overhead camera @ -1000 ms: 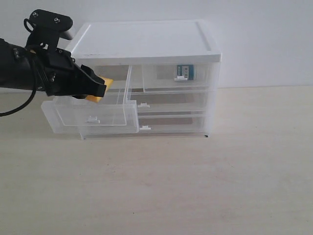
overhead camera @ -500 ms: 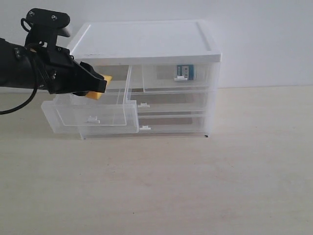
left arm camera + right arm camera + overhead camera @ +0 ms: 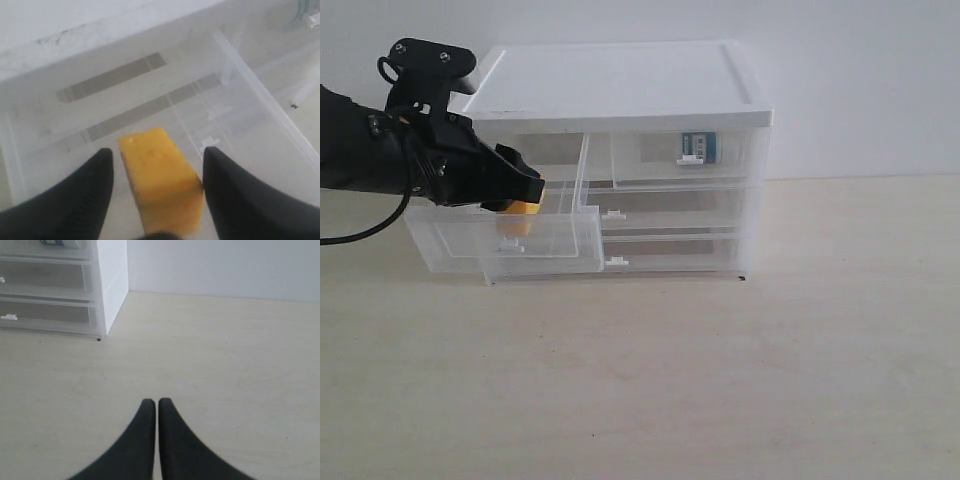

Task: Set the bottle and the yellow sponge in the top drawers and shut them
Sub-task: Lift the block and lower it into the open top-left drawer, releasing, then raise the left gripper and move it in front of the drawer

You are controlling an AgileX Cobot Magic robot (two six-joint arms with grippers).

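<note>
We find the left gripper (image 3: 158,152) with its fingers (image 3: 75,205) spread apart. The sponge (image 3: 160,190) stands between them, a sliver of daylight showing on one side and the other finger just beside it; we judge it is no longer clamped. The sponge is over the pulled-out left top drawer (image 3: 560,245) and partly below its rim, seen through the clear front wall.

Handling: we judge the sponge light, soft and springy, with a matt foam face that is unlikely to slip. It is best held across its two flat sides and squeezed only slightly. It is not fragile and a short drop would not harm it.

The bottle (image 3: 698,147) is inside the right top drawer (image 3: 645,160), which is pushed in. It is probably light, stiff and smooth, so it may roll.

Markings: the sponge bears none. The bottle carries a teal label, and its print is too small to read. The white-topped cabinet (image 3: 620,85) shows no lettering.

The right gripper (image 3: 152,407) has its fingers pressed together, holding nothing, above the bare table (image 3: 225,365).
</note>
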